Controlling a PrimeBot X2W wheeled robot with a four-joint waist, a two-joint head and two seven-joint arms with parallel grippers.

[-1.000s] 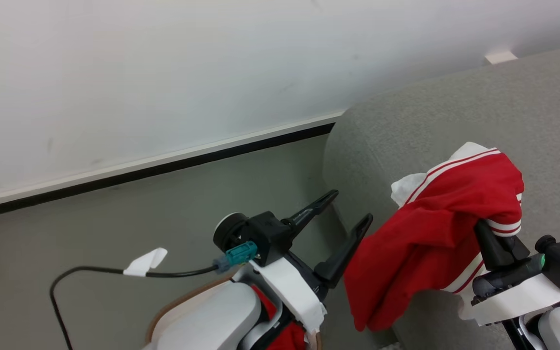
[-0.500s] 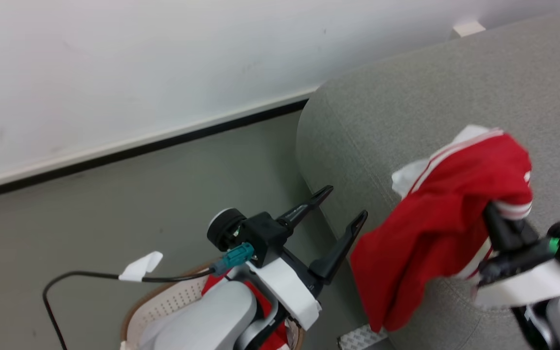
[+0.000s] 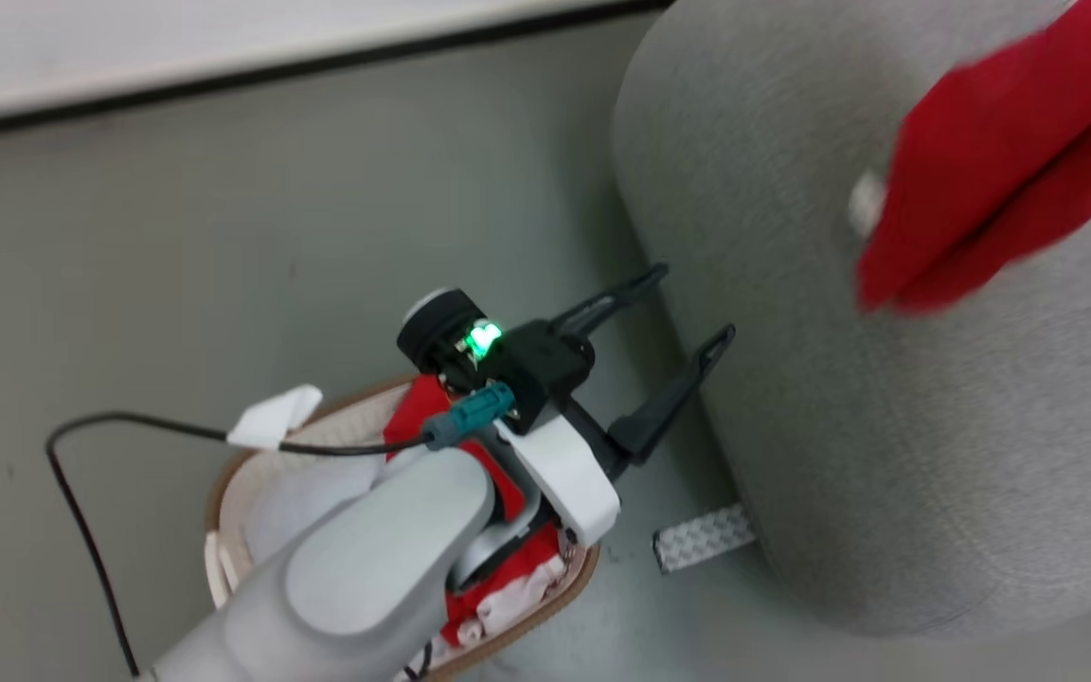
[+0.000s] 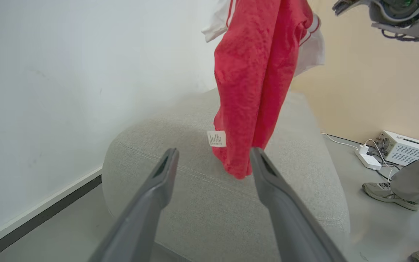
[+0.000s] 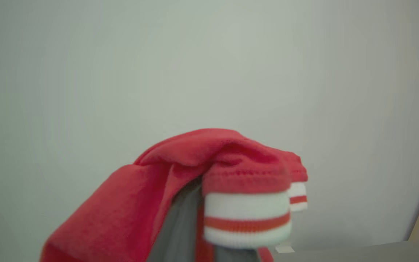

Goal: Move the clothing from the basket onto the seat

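Note:
A red garment of the clothing hangs above the grey seat, its lower end close over the cushion. In the right wrist view it drapes over my right gripper, which is shut on it, white striped cuff in front. The head view shows this garment blurred at the upper right, over the seat. My left gripper stands open and empty beside the seat's end, above the basket. More red clothing lies in the basket, partly hidden by my left forearm.
A person's shoe and trouser leg stand on the floor right of the seat, near a power strip and a white box. A white patterned strip lies on the floor by the seat's base. A black cable trails from my left wrist.
The head camera has tipped down, so more of the basket shows. My right gripper has lifted the red garment higher, toward the picture's upper right. The left gripper stays open.

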